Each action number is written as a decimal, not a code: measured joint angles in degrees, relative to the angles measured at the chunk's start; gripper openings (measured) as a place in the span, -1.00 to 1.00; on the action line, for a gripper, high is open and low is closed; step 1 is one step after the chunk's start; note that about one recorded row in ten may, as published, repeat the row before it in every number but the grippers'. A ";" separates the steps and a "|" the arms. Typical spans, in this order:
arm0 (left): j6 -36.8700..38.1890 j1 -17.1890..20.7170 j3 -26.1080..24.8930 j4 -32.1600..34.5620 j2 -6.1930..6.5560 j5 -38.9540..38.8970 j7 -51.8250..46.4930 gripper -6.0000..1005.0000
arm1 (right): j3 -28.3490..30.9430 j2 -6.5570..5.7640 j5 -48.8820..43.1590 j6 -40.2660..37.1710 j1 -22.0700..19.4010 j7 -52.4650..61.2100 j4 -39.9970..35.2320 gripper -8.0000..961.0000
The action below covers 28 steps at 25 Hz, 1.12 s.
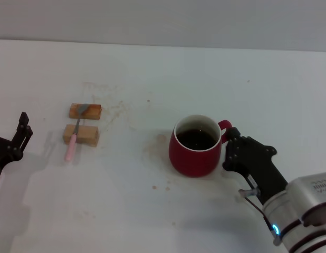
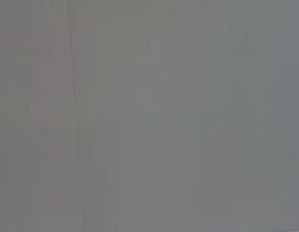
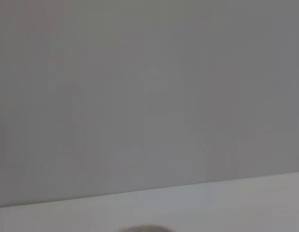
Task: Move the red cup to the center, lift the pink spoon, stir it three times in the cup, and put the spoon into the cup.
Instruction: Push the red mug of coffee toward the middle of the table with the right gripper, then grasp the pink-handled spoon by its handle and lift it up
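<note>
The right claw (image 1: 230, 143) touches the cup (image 1: 197, 145) at its handle; grip state unclear. The spoon (image 1: 76, 134) lies on two blocks (image 1: 83, 122) beside the left claw (image 1: 23, 129), whose state I cannot tell.

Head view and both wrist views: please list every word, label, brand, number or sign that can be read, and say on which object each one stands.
Nothing can be read with certainty.
Right arm's silver wrist housing: faint dark printed marks, too small and blurred to read.
Red cup: no print seen.
Pink spoon and the two wooden blocks: no print seen.
Left wrist and right wrist views: only plain surfaces, no text.
</note>
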 joint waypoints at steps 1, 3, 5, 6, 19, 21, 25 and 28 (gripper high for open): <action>0.00 0.01 0.00 0.02 0.00 0.01 0.00 0.60 | 0.22 0.00 0.00 -0.20 -0.41 0.00 -0.13 -0.98; 0.00 0.03 0.00 0.07 0.00 0.00 0.00 0.60 | 0.70 0.00 0.00 -0.54 -1.21 0.00 -0.51 -0.98; -0.02 0.04 0.00 0.08 0.00 0.01 0.00 0.60 | 1.32 0.00 0.00 -0.99 -2.08 0.00 -0.97 -0.98; -0.04 0.04 0.02 0.07 0.00 0.00 0.00 0.60 | 1.48 0.00 0.00 -1.48 -2.56 0.00 -1.27 -0.98; 0.46 0.59 6.18 -0.68 -0.07 0.01 -2.41 0.60 | 3.25 -0.14 0.54 -9.62 -8.72 -0.41 -4.73 -0.98; 0.87 0.85 7.83 -0.73 -0.03 0.02 -3.88 0.60 | 3.27 -0.14 0.56 -11.52 -9.89 -0.44 -5.68 -0.98; 0.57 1.00 11.08 -0.73 -0.08 0.01 -4.44 0.60 | 3.63 -0.12 0.67 -15.43 -11.61 -0.46 -7.26 -0.98; 0.59 1.01 12.00 -0.73 -0.10 0.01 -4.45 0.60 | 3.70 -0.13 0.70 -18.41 -12.35 -0.47 -8.22 -0.98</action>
